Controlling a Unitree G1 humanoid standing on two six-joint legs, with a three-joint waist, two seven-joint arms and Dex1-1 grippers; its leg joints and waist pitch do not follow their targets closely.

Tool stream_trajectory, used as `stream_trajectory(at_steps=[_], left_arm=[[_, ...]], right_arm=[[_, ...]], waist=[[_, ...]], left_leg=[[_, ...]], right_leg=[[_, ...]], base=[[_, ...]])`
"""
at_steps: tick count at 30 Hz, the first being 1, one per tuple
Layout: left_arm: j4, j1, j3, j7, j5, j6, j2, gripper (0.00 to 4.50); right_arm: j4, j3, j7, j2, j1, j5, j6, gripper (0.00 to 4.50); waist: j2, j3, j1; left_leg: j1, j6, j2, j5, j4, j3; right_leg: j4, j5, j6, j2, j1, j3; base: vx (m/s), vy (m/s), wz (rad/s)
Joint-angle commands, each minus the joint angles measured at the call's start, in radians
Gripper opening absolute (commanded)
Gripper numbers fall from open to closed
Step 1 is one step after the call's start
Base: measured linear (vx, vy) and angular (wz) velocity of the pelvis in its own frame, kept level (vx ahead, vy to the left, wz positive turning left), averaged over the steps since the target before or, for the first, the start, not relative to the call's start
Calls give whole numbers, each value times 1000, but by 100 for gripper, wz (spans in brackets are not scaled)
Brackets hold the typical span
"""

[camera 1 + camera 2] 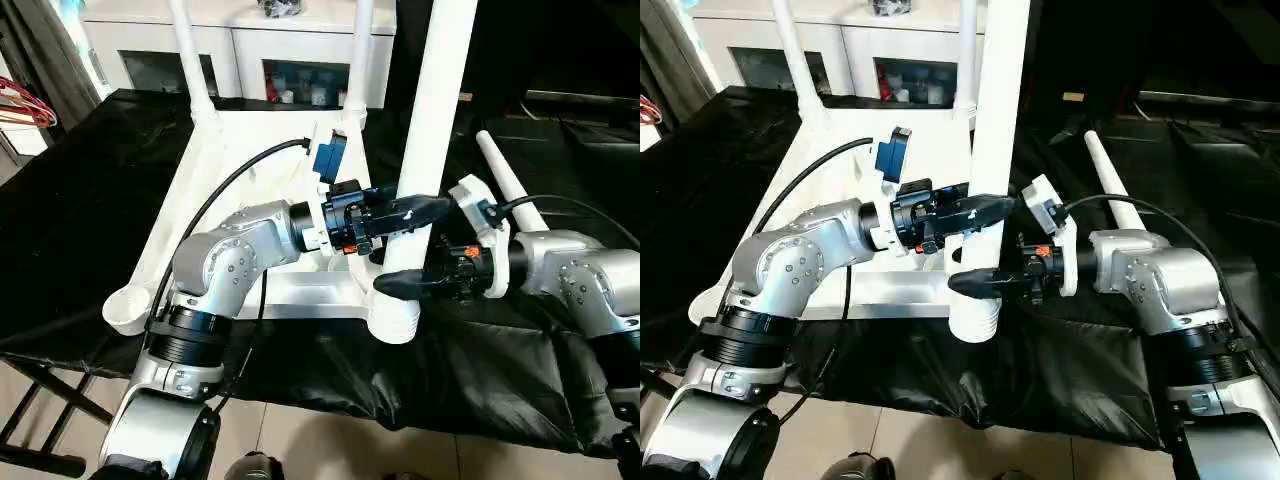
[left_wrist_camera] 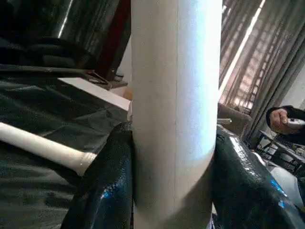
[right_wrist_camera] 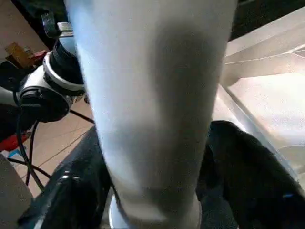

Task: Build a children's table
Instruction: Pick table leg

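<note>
The children's table top (image 1: pixel 250 160) lies upside down on black cloth, with two white legs (image 1: pixel 185 50) (image 1: pixel 358 50) standing in its far corners. A third leg (image 1: pixel 440 100) stands upright at the near right corner, and its ribbed lower end (image 1: pixel 395 322) shows there. I cannot tell how it sits in the socket. My left gripper (image 1: pixel 425 207) is shut on this leg, its black fingers (image 2: pixel 105 181) pressed to both sides. Just below, my right gripper (image 1: pixel 400 278) is shut on the same leg. A fourth leg (image 1: pixel 505 175) lies on the cloth to the right.
The near left corner socket (image 1: pixel 128 308) is empty. A white cabinet with glass doors (image 1: pixel 240 50) stands behind the table. The black cloth (image 1: pixel 90 200) hangs over the front edge of the work surface. A person (image 2: pixel 286 121) sits far off in the left wrist view.
</note>
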Motion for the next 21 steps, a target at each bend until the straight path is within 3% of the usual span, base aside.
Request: stream_trajectory(at_steps=[1,10,17,18,21], left_arm=[[-16,-14,-4,-2,0,-8,-4,188],[-6,-19,3,7,2,-18,-4,188],[-2,-23,7,23,7,-23,-3,188],[-3,-23,8,30,9,-23,-4,244],[8,-41,55,46,-39,-1,-22,263]], right_arm=[[-14,11,7,-8,-10,-7,4,278],[-10,22,6,-7,-5,-15,-5,201],[-8,17,-3,-2,-3,-16,-9,191],[-8,15,-6,0,-1,-15,-10,191],[-8,-14,-46,21,8,-7,-21,191]], waist=[[-27,-95,4],[-27,-95,4],[-28,-95,4],[-28,-96,4],[-30,-95,4]], left_leg=[[36,37,28,-204,-59,-16],[37,33,28,-211,-59,-16],[36,31,29,-213,-59,-17],[37,32,29,-210,-58,-17],[36,34,28,-204,-57,-16]], right_leg=[[-76,-281,-215,-41,48,22],[-77,-292,-211,-40,47,21],[-76,-292,-210,-41,48,21],[-75,-284,-212,-41,48,22],[-76,-285,-217,-42,47,21]], base=[[0,0,0],[0,0,0],[0,0,0],[0,0,0],[0,0,0]])
